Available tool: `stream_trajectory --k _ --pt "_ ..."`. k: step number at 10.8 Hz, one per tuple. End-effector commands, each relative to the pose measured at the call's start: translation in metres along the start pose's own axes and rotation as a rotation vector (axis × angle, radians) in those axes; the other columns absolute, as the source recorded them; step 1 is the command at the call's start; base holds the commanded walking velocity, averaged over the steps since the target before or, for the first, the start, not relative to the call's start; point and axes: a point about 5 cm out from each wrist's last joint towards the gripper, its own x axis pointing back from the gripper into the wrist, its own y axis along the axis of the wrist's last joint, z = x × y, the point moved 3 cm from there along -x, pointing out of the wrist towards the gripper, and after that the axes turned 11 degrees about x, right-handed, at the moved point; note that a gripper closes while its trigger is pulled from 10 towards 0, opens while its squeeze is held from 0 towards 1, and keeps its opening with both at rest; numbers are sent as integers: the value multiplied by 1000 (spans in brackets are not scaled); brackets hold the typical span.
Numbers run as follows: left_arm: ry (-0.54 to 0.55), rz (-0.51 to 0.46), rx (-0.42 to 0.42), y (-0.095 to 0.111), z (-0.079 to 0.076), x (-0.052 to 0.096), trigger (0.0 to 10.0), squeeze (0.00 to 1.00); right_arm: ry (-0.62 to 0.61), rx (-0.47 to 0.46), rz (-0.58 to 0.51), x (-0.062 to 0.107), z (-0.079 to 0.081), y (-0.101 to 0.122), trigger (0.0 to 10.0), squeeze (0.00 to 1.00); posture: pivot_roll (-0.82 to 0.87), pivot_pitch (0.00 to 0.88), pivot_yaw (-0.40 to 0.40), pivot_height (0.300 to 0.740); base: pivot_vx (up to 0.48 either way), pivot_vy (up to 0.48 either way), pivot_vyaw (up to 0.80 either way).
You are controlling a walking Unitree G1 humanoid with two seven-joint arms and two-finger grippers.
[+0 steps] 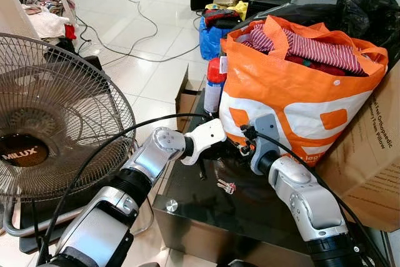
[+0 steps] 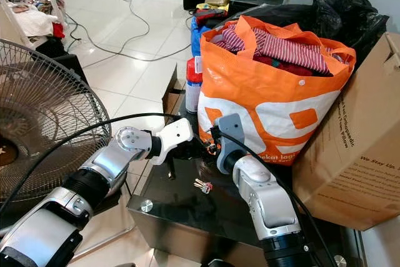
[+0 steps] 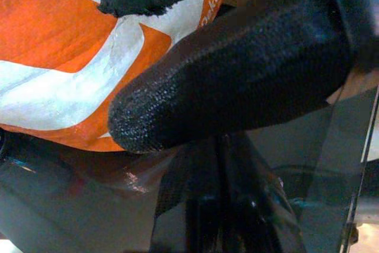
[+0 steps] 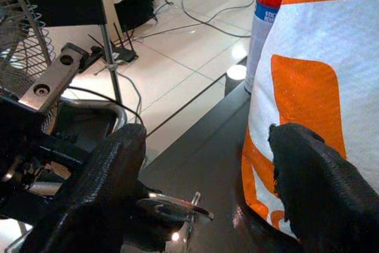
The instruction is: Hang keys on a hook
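Crowding the keys (image 1: 225, 186), an orange bag (image 1: 294, 101) backs both grippers' open, empty jaws.

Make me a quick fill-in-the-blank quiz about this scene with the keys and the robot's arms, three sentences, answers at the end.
1. The keys lie on the black glass ____.
2. The big bag behind both end effectors is white and ____.
3. On the floor to the robot's left stands a ____ with a wire grille.

Missing words: table; orange; fan
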Motion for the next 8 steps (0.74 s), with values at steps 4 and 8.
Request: stream_trajectory --k 4,8 --pt "0 -49 -35 4 -1 3 10000 0 -21 -76 15 1 -6 -7 10000 0 -31 0 -48 740 0 0 0" --pt "3 -84 -58 6 -4 6 10000 0 -46 -132 23 2 -11 -12 10000 0 -31 0 -50 740 0 0 0"
